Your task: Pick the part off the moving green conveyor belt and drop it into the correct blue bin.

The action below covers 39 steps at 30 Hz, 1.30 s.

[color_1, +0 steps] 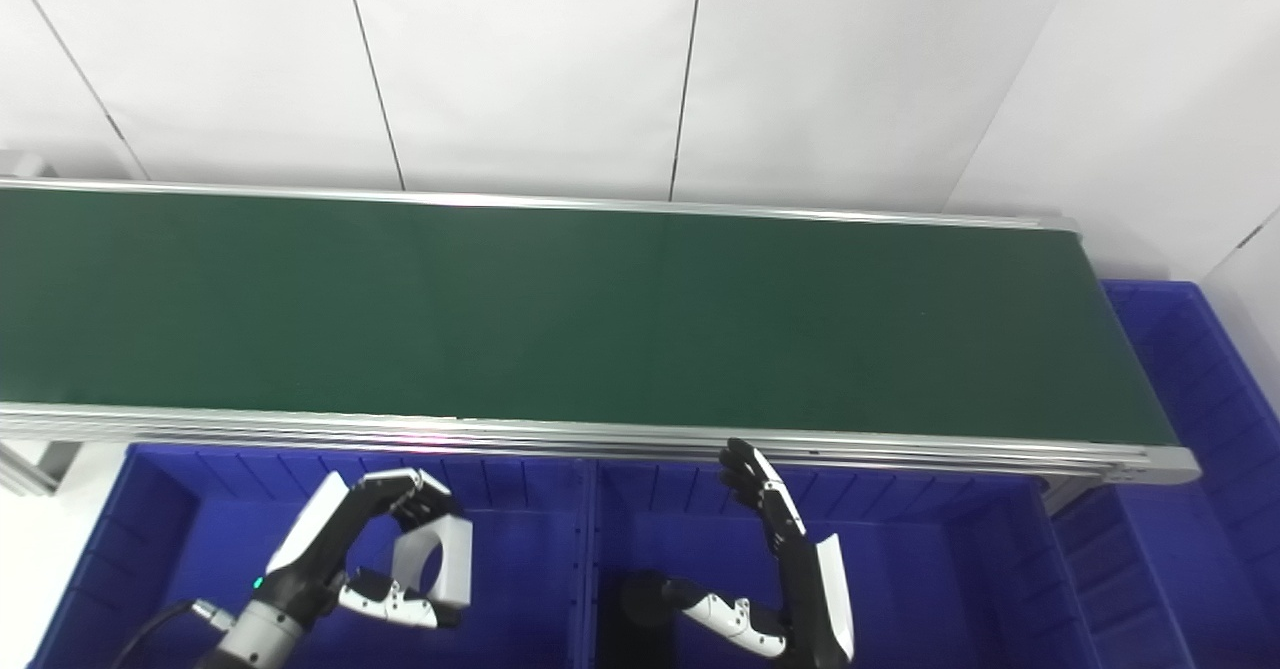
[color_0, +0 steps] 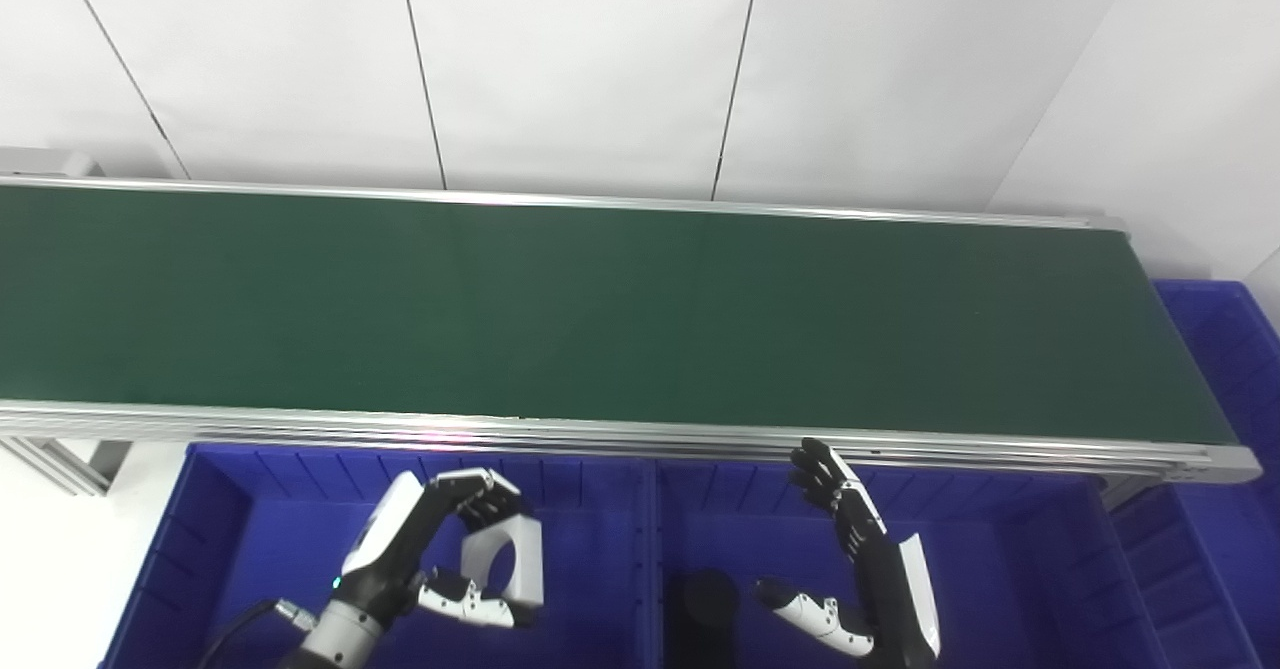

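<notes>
While my left hand (color_0: 440, 549) is pinching the white ring-shaped plastic part (color_0: 505, 559) in its fingers above the near-left blue plastic bin (color_0: 200, 509), I am judging release comes next; my right hand (color_0: 860, 569) is waiting, fingers spread.

The conveyor belt (color_0: 600, 309) is matt dark green, smooth, framed by brushed silvery metal rails (color_0: 640, 437). The blue bins (color_0: 250, 539) look like glossy ribbed plastic. Each robot hand (color_0: 440, 549) has black and white hard, slightly shiny shells. The white part (color_0: 505, 559) looks like smooth plastic.
</notes>
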{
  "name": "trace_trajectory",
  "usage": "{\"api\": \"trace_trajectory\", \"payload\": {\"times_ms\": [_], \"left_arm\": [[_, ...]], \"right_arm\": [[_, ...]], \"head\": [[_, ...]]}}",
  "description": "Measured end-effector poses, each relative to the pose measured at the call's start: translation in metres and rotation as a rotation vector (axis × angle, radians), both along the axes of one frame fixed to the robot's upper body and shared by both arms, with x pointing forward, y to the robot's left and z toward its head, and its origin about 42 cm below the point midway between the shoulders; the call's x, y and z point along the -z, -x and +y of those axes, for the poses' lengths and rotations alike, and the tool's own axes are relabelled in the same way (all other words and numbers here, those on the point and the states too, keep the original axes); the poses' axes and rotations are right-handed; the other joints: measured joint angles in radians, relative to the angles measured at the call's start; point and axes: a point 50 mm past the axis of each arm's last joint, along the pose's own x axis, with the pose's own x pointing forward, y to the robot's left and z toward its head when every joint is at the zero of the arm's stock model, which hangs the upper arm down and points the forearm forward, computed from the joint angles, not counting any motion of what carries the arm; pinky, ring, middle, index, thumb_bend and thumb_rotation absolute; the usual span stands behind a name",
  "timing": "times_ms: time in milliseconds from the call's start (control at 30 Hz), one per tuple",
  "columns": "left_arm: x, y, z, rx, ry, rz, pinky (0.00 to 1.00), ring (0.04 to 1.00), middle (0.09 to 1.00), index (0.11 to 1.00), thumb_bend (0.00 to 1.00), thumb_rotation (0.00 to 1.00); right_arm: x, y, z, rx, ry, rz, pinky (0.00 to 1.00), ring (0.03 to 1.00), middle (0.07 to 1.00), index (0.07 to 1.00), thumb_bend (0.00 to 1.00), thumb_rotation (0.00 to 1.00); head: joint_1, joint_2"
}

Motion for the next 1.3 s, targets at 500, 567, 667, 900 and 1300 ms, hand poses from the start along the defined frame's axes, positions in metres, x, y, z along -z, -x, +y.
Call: {"api": "trace_trajectory", "payload": {"times_ms": [500, 567, 667, 900, 1300], "left_arm": [[-0.023, 0.012, 0.008, -0.042, 0.161, 0.017, 0.87, 0.932, 0.952, 0.939, 0.97, 0.47], [-0.022, 0.014, 0.004, -0.056, 0.233, 0.038, 0.9, 0.945, 0.964, 0.955, 0.97, 0.51], [-0.02, 0.016, -0.002, -0.074, 0.315, 0.066, 0.89, 0.936, 0.97, 0.96, 0.97, 0.57], [-0.025, 0.014, -0.008, -0.067, 0.405, 0.078, 0.86, 0.913, 0.943, 0.94, 0.95, 0.58], [-0.026, 0.017, -0.013, -0.046, 0.422, 0.082, 0.86, 0.904, 0.934, 0.934, 0.93, 0.52]], "right_arm": [[0.0, 0.001, 0.0, 0.004, 0.008, 0.0, 0.82, 0.823, 0.854, 0.886, 0.97, 0.61], [0.0, 0.001, 0.001, 0.003, 0.008, 0.0, 0.82, 0.824, 0.853, 0.885, 0.96, 0.61], [0.0, 0.001, 0.001, 0.004, 0.008, 0.0, 0.82, 0.827, 0.852, 0.883, 0.96, 0.61], [0.0, 0.002, 0.001, 0.002, 0.014, 0.001, 0.82, 0.828, 0.86, 0.886, 0.96, 0.63], [0.001, 0.003, 0.001, -0.006, 0.027, 0.002, 0.82, 0.829, 0.863, 0.885, 0.96, 0.63]], "head": [[-0.002, -0.009], [-0.002, -0.009], [0.0, -0.011], [0.006, -0.02], [0.018, -0.034]]}}
